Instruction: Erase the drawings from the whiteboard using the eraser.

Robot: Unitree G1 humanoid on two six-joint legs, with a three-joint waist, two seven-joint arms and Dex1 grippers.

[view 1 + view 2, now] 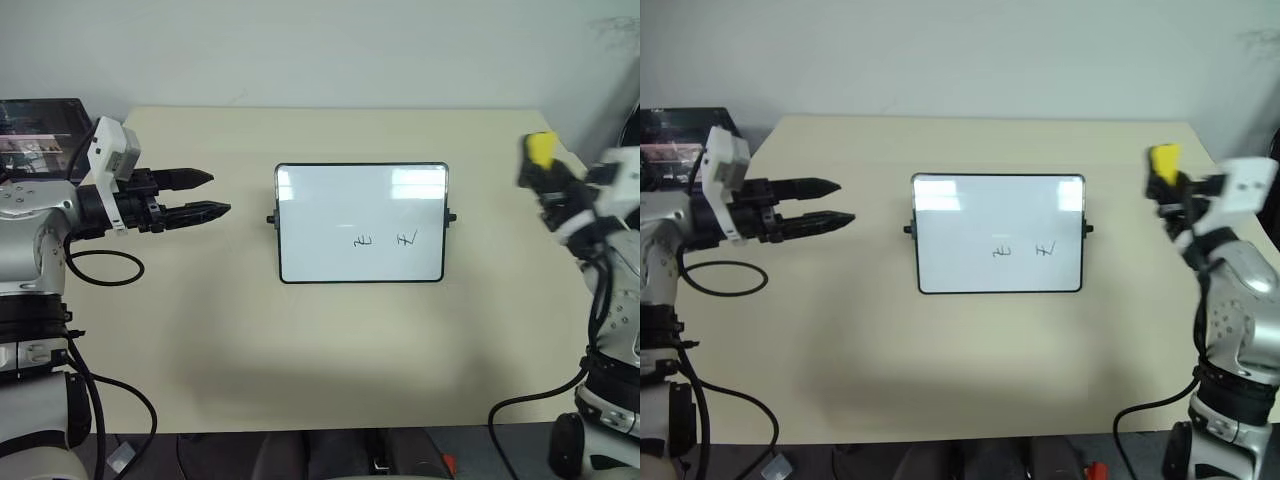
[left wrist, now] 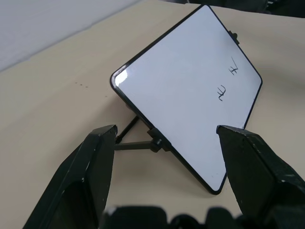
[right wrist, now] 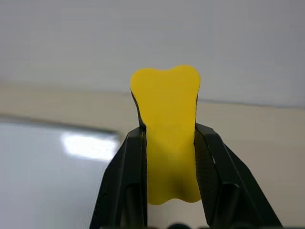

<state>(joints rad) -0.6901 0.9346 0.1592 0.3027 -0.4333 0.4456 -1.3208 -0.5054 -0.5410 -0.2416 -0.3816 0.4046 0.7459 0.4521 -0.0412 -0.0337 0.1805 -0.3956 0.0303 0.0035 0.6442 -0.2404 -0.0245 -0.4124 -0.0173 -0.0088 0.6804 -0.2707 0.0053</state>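
The whiteboard (image 1: 330,205) stands propped on its stand in the middle of the table. Two small black drawings (image 1: 363,241) (image 1: 406,239) sit low on its right half, and appear in the left wrist view as drawings (image 2: 221,93). My left gripper (image 1: 220,193) hovers open and empty to the left of the board, pointing at it, a hand's width away. My right gripper (image 1: 541,172) is raised off to the right of the board, shut on the yellow eraser (image 1: 540,148). In the right wrist view the eraser (image 3: 166,109) stands upright between the two black fingers (image 3: 128,171).
A laptop screen (image 1: 40,135) stands at the table's far left corner behind my left arm. A black cable loop (image 1: 100,268) hangs from that arm above the beige table (image 1: 300,350). A pale wall rises behind the table's back edge.
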